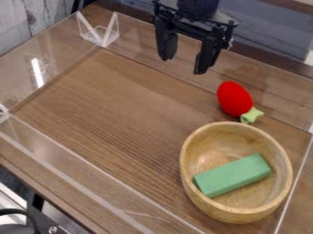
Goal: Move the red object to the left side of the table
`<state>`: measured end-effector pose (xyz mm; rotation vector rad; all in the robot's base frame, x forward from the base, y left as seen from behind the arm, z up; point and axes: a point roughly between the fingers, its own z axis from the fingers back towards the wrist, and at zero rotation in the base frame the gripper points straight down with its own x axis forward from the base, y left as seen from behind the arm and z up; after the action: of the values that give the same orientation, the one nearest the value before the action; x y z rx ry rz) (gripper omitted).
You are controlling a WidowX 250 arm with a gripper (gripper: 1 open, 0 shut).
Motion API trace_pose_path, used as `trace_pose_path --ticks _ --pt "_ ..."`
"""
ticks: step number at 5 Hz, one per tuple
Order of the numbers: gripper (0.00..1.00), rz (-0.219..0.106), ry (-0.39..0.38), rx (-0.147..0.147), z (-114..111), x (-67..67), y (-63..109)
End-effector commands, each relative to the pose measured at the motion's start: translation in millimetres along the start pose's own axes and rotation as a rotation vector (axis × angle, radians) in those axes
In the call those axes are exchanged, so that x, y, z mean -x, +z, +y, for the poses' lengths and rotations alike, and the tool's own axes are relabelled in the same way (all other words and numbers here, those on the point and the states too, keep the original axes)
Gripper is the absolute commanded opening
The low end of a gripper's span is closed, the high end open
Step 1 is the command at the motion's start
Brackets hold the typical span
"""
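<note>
The red object (236,96) is a small matte red oval with a light green stem end, lying on the table (110,110) at the right, just behind the wooden bowl. My gripper (185,55) hangs above the table's far middle, pointing down, up and to the left of the red object and apart from it. Its black fingers (206,58) stand open with nothing between them.
A round light wooden bowl (196,151) sits at the front right with a green rectangular block (232,175) inside it. Low clear acrylic walls (37,73) border the tabletop. Bare wood stretches across the left and middle.
</note>
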<state>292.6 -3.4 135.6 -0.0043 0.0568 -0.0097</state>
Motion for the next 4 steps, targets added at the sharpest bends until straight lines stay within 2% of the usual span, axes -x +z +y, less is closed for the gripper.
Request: trace_pose_path --ticks 1,2,3,4 --pt "1.00 0.018 0.039 0.010 -3 4.6 -3.7" --pt "1.00 0.032 0.119 0.024 -13 -1.8 -21.5" --pt "1.00 0.001 0.258 0.065 -36 -18.8 -37.2" --pt "1.00 -0.022 0.287 0.102 -66 -26.4 -42.4"
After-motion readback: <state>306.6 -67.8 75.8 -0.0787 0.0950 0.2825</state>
